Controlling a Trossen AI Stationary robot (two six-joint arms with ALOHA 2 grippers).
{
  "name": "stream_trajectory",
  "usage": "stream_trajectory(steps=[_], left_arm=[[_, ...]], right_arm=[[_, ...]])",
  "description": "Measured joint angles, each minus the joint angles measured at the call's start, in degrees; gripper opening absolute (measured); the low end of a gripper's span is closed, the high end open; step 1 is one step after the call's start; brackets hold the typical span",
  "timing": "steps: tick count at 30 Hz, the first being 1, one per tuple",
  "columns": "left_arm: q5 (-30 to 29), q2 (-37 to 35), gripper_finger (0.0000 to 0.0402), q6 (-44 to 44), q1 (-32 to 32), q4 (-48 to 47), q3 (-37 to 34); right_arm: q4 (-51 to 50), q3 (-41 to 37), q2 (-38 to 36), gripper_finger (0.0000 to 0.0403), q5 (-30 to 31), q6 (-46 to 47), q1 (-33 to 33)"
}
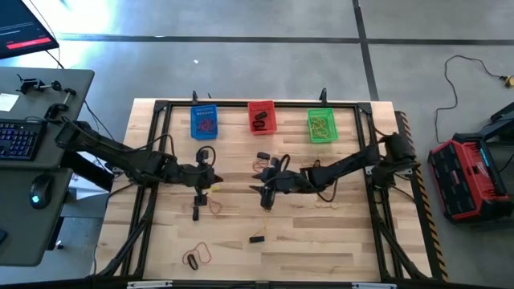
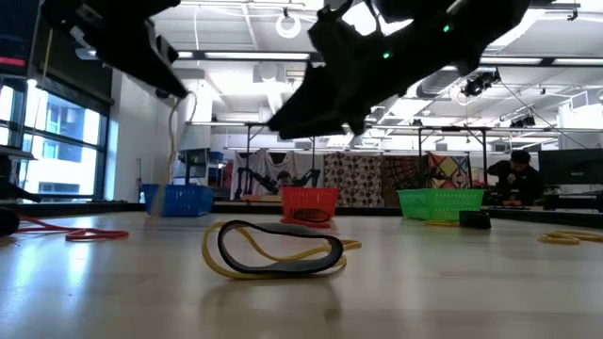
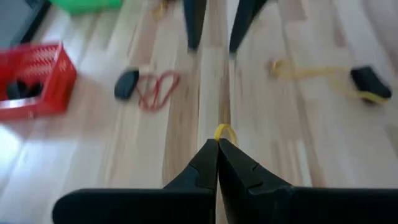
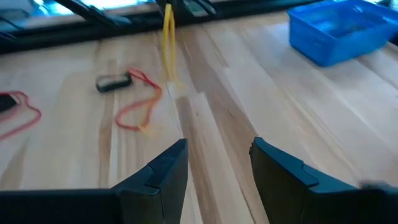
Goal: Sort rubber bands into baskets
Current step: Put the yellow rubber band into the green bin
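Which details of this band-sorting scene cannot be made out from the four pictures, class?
- Band count inside the blue basket: too small in the high view.
- Red basket in the left wrist view: blurred, cut by the edge.
- Whether the yellow band in the left gripper reaches the table: its far end is hidden.

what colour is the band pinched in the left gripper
Yellow. The band shows at the left gripper tips, clearest in the left wrist view.

We see a grey desk point(image 1: 36, 160) left of the wooden table point(image 1: 321, 241), carrying a keyboard point(image 1: 18, 138) and mouse point(image 1: 38, 191). A red case point(image 1: 466, 178) sits on the floor at right. Far back, a person point(image 2: 516, 174) sits at a bench.
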Motion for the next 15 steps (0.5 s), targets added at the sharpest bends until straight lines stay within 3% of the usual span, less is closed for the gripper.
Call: stream_trajectory(steps=[7, 15], left_arm=[[0.03, 0.00, 0.0000, 3.20, 2.55, 4.64, 0.00], [0.87, 0.29, 0.0000, 4.93, 5.26, 10.08, 0.02]], right_arm=[[13.11, 0.00, 4.54, 0.0164, -4.81, -0.93, -2.35], [16.63, 0.02, 6.45, 0.0176, -4.76, -1.56, -3.22]])
